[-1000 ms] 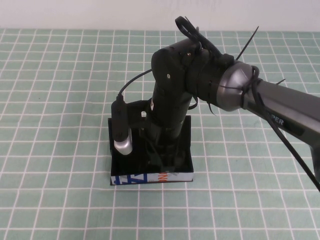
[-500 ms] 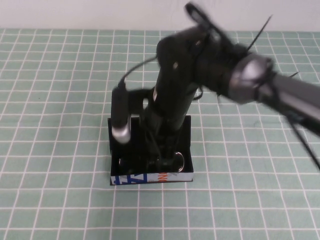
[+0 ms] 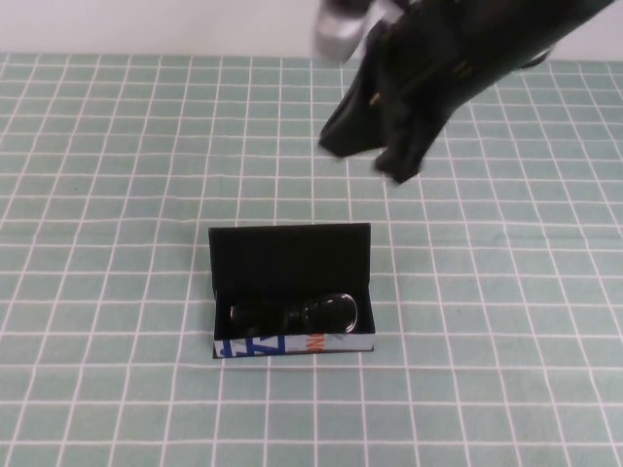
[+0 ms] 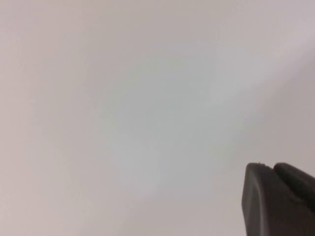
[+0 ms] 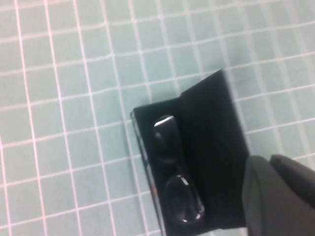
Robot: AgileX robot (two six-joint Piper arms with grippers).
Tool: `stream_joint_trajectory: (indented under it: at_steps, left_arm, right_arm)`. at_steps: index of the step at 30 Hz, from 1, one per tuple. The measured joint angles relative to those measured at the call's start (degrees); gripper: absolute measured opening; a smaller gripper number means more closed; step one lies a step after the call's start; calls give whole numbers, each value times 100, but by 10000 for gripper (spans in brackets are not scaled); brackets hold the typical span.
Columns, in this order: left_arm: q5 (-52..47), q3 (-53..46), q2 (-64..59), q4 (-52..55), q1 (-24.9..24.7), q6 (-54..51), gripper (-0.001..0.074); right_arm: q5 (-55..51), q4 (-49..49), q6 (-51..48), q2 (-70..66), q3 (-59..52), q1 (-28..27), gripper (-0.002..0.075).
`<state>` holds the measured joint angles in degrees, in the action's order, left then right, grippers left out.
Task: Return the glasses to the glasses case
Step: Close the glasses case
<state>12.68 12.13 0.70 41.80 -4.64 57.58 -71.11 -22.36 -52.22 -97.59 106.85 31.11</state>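
The glasses case (image 3: 290, 255) lies open in the middle of the table, lid raised at the far side, white printed edge toward me. The black glasses (image 3: 297, 313) lie inside it, folded, across its width. My right gripper (image 3: 394, 167) is up in the air beyond the case, apart from it, with nothing in it. In the right wrist view the case (image 5: 214, 142) and the glasses (image 5: 172, 172) lie below the gripper (image 5: 273, 169), whose fingers stand together. My left gripper (image 4: 273, 169) shows only in the left wrist view, shut, against a blank pale surface.
A green mat with a white grid (image 3: 117, 195) covers the table. A pale wall (image 3: 146, 24) runs along the far edge. The right arm (image 3: 467, 49) hangs over the far right part of the mat.
My right gripper has risen out of the case and moved almost straight up. The glasses stay in the case, now uncovered.
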Motion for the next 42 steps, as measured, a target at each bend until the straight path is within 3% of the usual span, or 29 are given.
stream_joint_trajectory:
  at_steps: [6,9,13,21,25,28,30,35,39,42]
  left_arm:
    - [692,1457,-737,4310,0,3235,-2]
    - [1620,2081,-1420,5475,14,3855,-2]
    - [2262,2444,-2346,5929,92,3562,-2]
    - [824,3072,-2450,6061,117,3390,-2]
    - [-68,3271,-2056,5985,117,1153,-2]
    - [-1515,3256,-2032,5930,117,-79,-2]
    - [-2885,3226,-2089,5429,117,-329,-2]
    - [-7022,3188,-2265,2272,117,-958,-2]
    - [-7576,2849,-2350,-467,27,-2493,-2]
    - [-7564,2727,-2516,-2535,-91,-4531,-2]
  right_arm:
    - [197,-204,345,571,0,-431,-11]
    - [277,-204,497,748,0,-610,-11]
    - [274,-204,557,883,0,-663,-11]
    - [274,-204,572,991,0,-663,-11]
    - [274,-204,572,991,0,-663,-11]
    - [274,-213,572,991,0,-663,-11]
    - [274,-213,572,991,0,-663,-11]
    - [274,-225,572,991,0,-663,-11]
    - [263,-315,572,979,0,-674,-11]
    - [263,-444,577,971,0,-671,-11]
